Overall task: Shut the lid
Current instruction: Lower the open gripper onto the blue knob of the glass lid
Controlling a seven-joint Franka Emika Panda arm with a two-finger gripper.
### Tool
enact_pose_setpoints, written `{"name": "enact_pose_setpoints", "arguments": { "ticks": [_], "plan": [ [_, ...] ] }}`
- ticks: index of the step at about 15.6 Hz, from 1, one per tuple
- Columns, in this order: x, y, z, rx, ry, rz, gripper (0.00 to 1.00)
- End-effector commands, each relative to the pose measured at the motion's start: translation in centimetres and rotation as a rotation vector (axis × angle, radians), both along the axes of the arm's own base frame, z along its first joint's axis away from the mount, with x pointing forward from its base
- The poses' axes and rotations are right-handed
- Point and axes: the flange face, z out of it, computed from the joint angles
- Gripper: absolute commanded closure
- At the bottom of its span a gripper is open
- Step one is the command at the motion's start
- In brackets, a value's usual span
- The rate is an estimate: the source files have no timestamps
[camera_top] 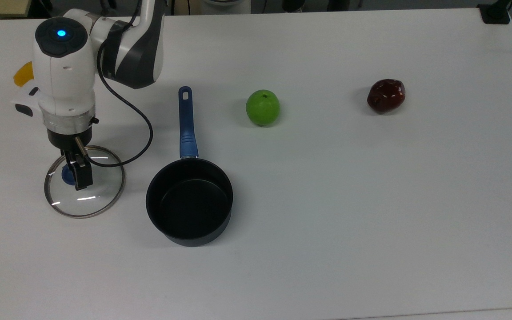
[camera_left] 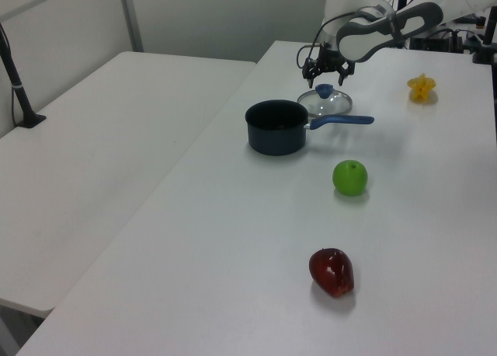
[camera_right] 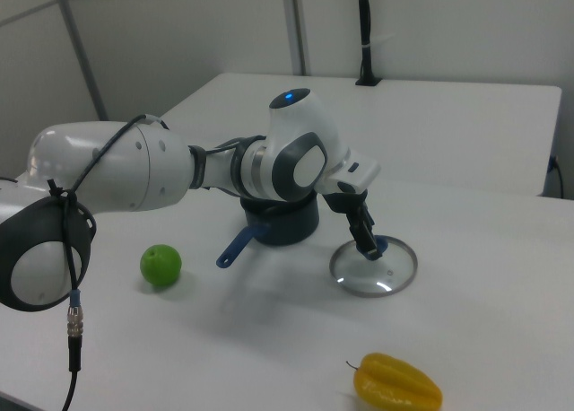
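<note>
The round glass lid (camera_top: 101, 187) with a metal rim lies flat on the white table (camera_top: 327, 200), on the top view's left. Its blue knob (camera_top: 66, 176) is partly covered by my gripper (camera_top: 74, 174). The gripper hangs open just above the knob, a finger on either side, as the left view shows at the gripper (camera_left: 324, 78) over the lid (camera_left: 331, 105). The black saucepan (camera_top: 189, 202) stands uncovered to the right of the lid, its blue handle (camera_top: 186, 120) pointing to the far edge. In the right view the gripper (camera_right: 366, 246) reaches down to the lid (camera_right: 381, 275).
A green apple (camera_top: 262, 107) sits right of the pan handle and a dark red apple (camera_top: 386, 95) further right. A yellow fruit (camera_right: 397, 384) lies near the lid; it peeks out behind the arm (camera_top: 24, 73). The arm's cable (camera_top: 142, 133) loops between lid and handle.
</note>
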Motion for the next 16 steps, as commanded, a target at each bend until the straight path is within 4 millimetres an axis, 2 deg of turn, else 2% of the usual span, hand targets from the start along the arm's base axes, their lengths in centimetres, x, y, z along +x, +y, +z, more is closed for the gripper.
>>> {"name": "enact_pose_setpoints", "arguments": {
  "ticks": [1, 3, 7, 10, 12, 14, 16],
  "plan": [
    [0.5, 0.1, -0.5, -0.034, -0.025, 0.0, 0.0],
    [0.6, 0.4, -1.7, -0.036, -0.012, 0.001, 0.0],
    [0.6, 0.3, -2.1, -0.05, 0.0, 0.01, 0.05],
    [0.6, 0.3, -1.9, -0.05, -0.003, 0.01, 0.2],
    [0.6, 0.5, -1.7, -0.05, -0.007, 0.01, 0.23],
    [0.6, 0.3, -1.4, -0.051, -0.01, 0.012, 0.33],
    [0.6, 0.3, -0.9, -0.055, -0.015, 0.012, 0.36]
  ]
}}
